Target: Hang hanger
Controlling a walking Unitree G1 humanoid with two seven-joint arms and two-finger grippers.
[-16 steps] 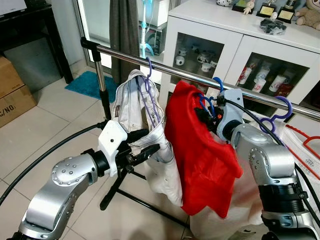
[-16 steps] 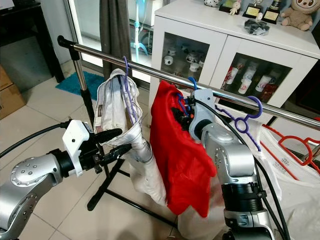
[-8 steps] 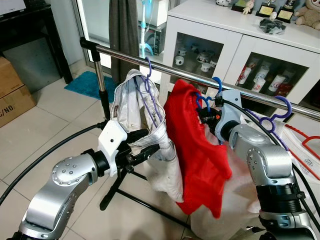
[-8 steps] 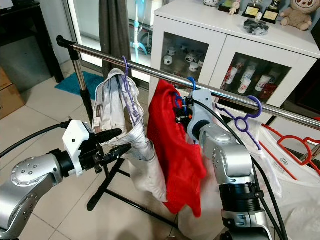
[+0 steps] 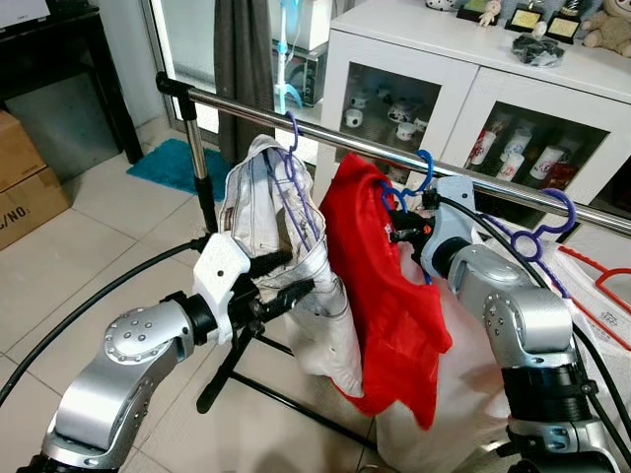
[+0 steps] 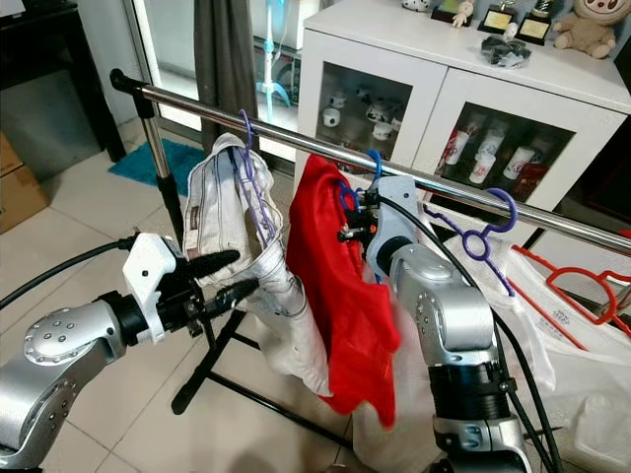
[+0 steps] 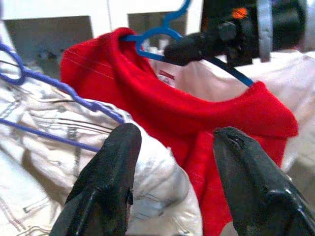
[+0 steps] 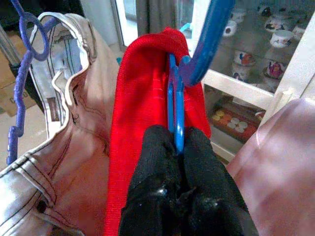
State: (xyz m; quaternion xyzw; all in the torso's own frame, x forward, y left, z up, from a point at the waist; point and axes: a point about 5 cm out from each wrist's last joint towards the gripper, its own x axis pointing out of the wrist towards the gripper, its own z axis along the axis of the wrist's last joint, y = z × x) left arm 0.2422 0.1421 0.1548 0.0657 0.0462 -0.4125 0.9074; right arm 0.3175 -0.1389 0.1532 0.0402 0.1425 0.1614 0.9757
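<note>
Spanning the scene from its black upright at the robot's left, the chrome clothes rail (image 5: 325, 135) carries everything that matters, with the white glass-fronted cabinet (image 5: 463, 79) behind it and tiled floor (image 5: 89, 246) below. Next in bulk come the pale jeans (image 5: 281, 256), slung on a purple hanger (image 5: 292, 163) already hooked over the rail near that upright end, then the red shirt (image 5: 380, 286) draped beside it toward the rail's middle. A purple hanger (image 5: 537, 232) with a white top on it sits further toward the right end. The red shirt rides on the blue hanger (image 8: 176, 105), whose hook (image 5: 426, 168) is level with the rail and looks about to seat, though whether it bears weight there I cannot tell. The right gripper (image 8: 177, 147) is pinched tight on the hanger's thin neck just under the hook, fingers closed around the plastic. The left gripper (image 7: 172, 172) hovers with fingers spread wide, empty, touching the jeans' fold beside the shirt. As a judgement, the load is light but floppy: the cloth swings and drags the thin, slightly springy plastic off level, and the smooth neck could twist in the grip. Holding at the neck, close under the hook, seems the right place, since it steers the hook directly and keeps the soft shirt hanging clear below.
</note>
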